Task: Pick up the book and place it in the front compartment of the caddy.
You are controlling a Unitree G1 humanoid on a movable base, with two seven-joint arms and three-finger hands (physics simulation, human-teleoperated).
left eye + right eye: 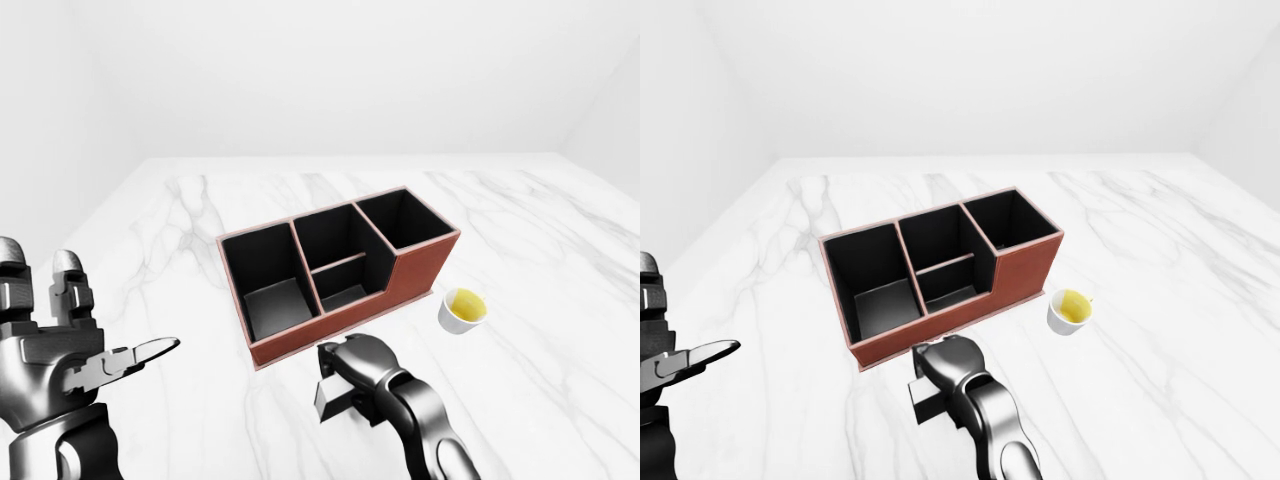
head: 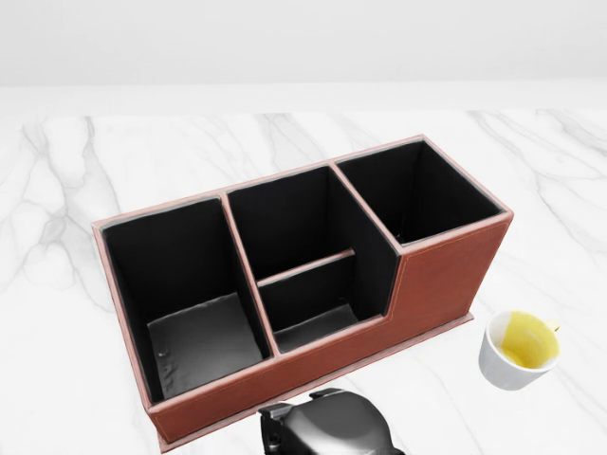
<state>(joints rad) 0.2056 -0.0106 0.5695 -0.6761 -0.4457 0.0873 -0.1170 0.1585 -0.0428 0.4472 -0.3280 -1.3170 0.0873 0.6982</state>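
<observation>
The brown leather caddy (image 2: 446,275) with black compartments stands on the marble counter, its low middle compartment (image 2: 313,324) on the side nearest me. My right hand (image 1: 340,385) hangs just below the caddy in the left-eye view, bent over a small dark block (image 1: 328,402) that may be the book. Whether the fingers close on it does not show. In the head view only the back of the right hand (image 2: 327,428) shows at the bottom edge. My left hand (image 1: 100,310) is raised at the far left, fingers spread, holding nothing.
A white cup (image 2: 517,351) with a yellow inside stands on the counter right of the caddy. The white marble counter (image 1: 520,230) stretches around the caddy to a far edge against a white wall.
</observation>
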